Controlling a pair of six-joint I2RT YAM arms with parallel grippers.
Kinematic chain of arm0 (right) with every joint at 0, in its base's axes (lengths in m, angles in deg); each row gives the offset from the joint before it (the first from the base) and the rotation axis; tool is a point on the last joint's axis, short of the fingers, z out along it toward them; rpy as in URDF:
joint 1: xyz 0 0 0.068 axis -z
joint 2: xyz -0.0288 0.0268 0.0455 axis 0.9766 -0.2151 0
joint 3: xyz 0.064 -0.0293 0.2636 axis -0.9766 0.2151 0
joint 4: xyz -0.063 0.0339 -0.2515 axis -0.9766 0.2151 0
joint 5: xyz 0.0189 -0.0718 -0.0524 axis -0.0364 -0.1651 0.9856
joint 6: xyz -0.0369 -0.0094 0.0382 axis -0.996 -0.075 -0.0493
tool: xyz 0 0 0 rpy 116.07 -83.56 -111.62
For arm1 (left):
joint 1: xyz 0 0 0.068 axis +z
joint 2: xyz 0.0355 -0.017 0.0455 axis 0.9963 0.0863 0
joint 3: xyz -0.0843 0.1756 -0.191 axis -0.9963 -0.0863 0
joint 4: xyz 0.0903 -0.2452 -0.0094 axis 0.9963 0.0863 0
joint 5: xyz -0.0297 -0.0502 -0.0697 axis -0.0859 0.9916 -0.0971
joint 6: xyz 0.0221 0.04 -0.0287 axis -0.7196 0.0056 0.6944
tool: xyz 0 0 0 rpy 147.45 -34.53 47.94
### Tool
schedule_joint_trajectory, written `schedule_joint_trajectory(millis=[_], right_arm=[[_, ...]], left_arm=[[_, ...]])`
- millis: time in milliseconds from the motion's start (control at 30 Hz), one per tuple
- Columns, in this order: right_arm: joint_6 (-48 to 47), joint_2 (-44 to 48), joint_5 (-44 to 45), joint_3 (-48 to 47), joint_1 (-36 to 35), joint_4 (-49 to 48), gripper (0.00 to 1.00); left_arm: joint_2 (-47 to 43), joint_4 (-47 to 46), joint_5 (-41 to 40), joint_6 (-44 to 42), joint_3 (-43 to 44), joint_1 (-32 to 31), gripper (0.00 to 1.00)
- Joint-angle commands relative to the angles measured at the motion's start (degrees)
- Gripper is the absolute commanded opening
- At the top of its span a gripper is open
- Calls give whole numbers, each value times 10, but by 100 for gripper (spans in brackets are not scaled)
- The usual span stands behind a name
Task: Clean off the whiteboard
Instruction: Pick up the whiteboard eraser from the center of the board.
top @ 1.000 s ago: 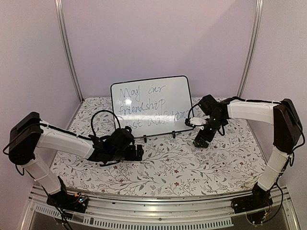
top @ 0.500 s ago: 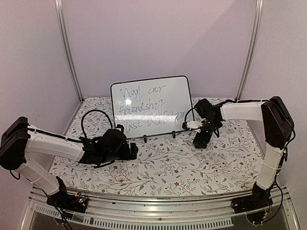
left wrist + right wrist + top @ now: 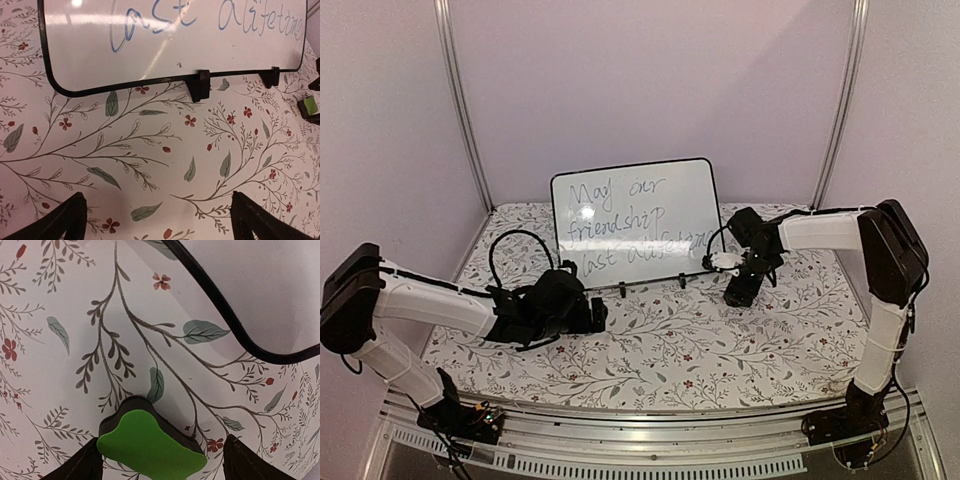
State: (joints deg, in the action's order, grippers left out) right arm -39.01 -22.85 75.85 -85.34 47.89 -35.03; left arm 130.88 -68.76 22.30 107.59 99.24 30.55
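The right end effector points down at the surface, just beside the bottom right corner of the whiteboard. Its two fingers stand apart with the green eraser between them. One finger looks very close to the eraser and the other shows a small gap. So it is partly open, and I think it does not hold the eraser tight yet.

The left end effector is wide open and holds nothing. It sits low in front of the board's bottom left part.

The whiteboard stands on its clip feet at the back of the surface, with marker writing on it. Its long side runs left to right. From the right end effector, the board is to the left and a little farther back. The right arm is the one nearer the eraser. So I think it should squeeze, lift the eraser and wipe from the board's right side.
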Motion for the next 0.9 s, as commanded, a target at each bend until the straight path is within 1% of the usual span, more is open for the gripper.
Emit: schedule_joint_trajectory(millis=[0,100,200,233,300,433,533,667,700,867], right_arm=[[0,-17,-13,-9,3,-7,79],[4,-16,-20,-9,4,-5,75],[10,-11,-22,-9,4,-1,66],[12,-10,-40,-11,4,0,63],[17,-7,-49,-16,4,7,57],[22,-1,-54,-19,4,15,56],[22,2,-60,-17,3,18,47],[24,0,-70,-16,4,23,46],[25,0,-70,-16,4,24,42],[27,1,-74,-16,4,26,32]], left_arm=[[14,-13,-4,6,-7,-6,100],[15,-15,-2,7,-10,-5,100],[14,-19,-2,8,-14,-5,100],[14,-21,-2,8,-15,-6,100],[15,-24,-1,9,-17,-5,100],[16,-26,-1,9,-17,-5,100],[17,-27,0,8,-18,-6,100],[16,-29,1,9,-22,-5,100],[15,-30,0,9,-24,-6,100],[12,-40,2,8,-32,-5,100]])
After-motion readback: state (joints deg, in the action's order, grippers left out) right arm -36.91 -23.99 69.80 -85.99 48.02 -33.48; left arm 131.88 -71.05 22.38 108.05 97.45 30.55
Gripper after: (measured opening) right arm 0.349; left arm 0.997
